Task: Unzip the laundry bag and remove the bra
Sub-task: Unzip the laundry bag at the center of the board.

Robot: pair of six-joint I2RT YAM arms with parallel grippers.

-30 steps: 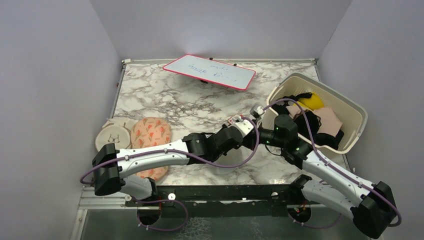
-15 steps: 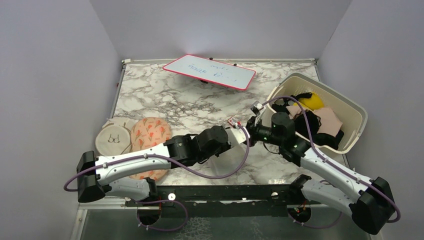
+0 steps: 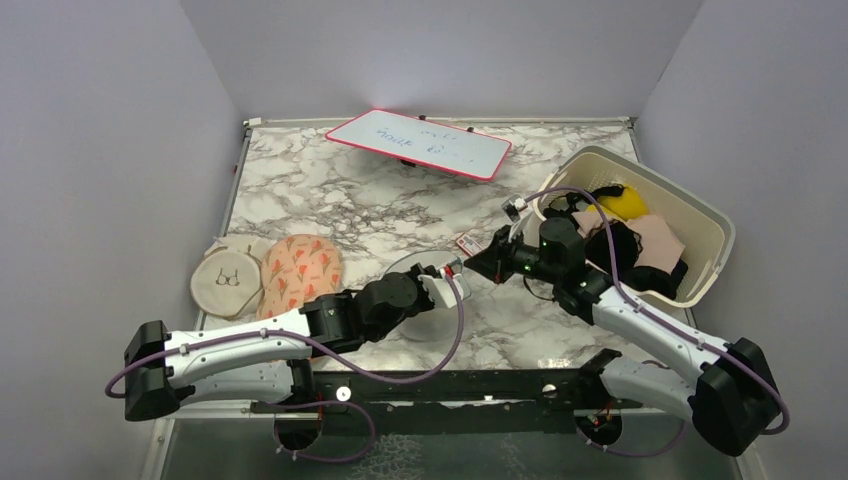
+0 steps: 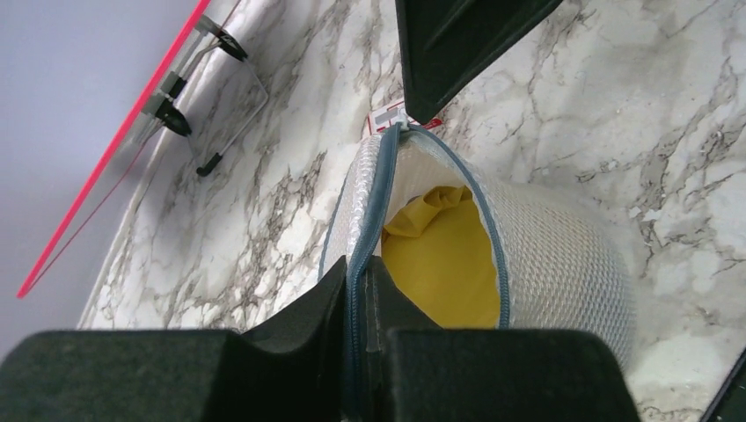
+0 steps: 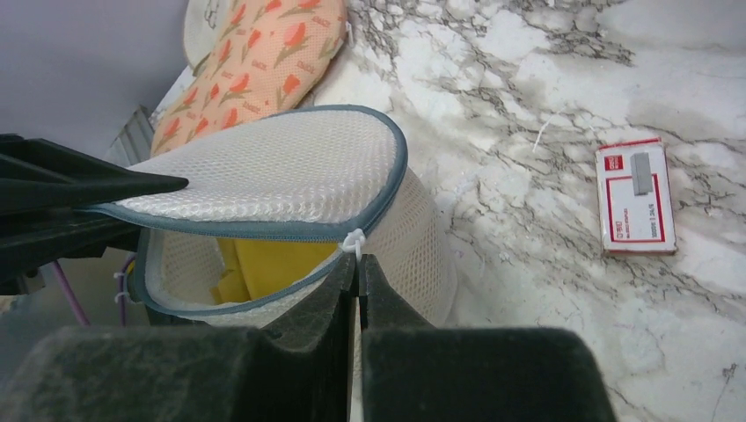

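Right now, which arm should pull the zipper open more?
Right. The right fingers pinch the white zipper pull on the laundry bag. The left fingers clamp its rim, probably steadying it. The bra shows through a gap that is only partly unzipped.

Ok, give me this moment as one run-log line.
laundry bag: partly unzipped | bra: inside | left gripper: shut on rim | right gripper: shut on zipper pull

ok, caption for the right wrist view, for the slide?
Right gripper pinches the zipper pull of the partly unzipped laundry bag, mustard bra showing inside.
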